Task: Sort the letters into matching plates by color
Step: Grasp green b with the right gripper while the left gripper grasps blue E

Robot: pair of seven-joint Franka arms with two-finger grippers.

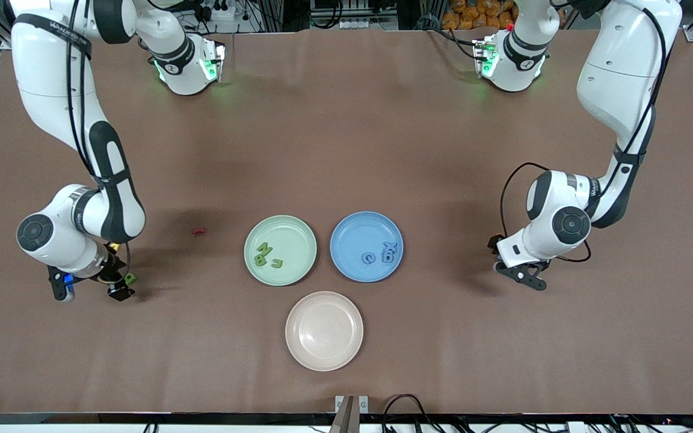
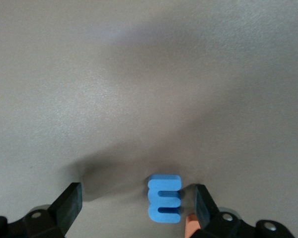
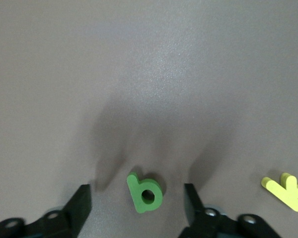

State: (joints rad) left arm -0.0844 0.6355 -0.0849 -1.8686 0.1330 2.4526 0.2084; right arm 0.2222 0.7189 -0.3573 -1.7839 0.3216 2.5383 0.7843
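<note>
We have the brown table (image 1: 346, 150) spread wide before us, a broad bare stretch running from the arms' bases to the plates, and more bare cloth toward each arm's end. Clustered nearer the front camera sit three plates: the mint green plate (image 1: 280, 224), with the blue plate (image 1: 366, 219) just beside it toward the left arm's end, the two rims close but apart, and the cream plate (image 1: 324, 300) nearer the camera, below the gap between them. Three green letters (image 1: 265, 255) lie in the green plate, three blue letters (image 1: 378, 255) in the blue one. Down low at its own end of the table we see the right gripper (image 3: 136, 203), fingers spread wide with a green letter b (image 3: 144, 192) lying flat between them, room on both sides and touching neither finger; a yellow letter k (image 3: 286, 190) lies well outside the fingers. Over at the other end the left gripper (image 2: 139, 203) is low too, fingers wide, a blue letter E (image 2: 164, 198) flat on the cloth between them, much closer to one finger. A small red letter (image 1: 199, 230) lies alone between the right arm and the green plate.
</note>
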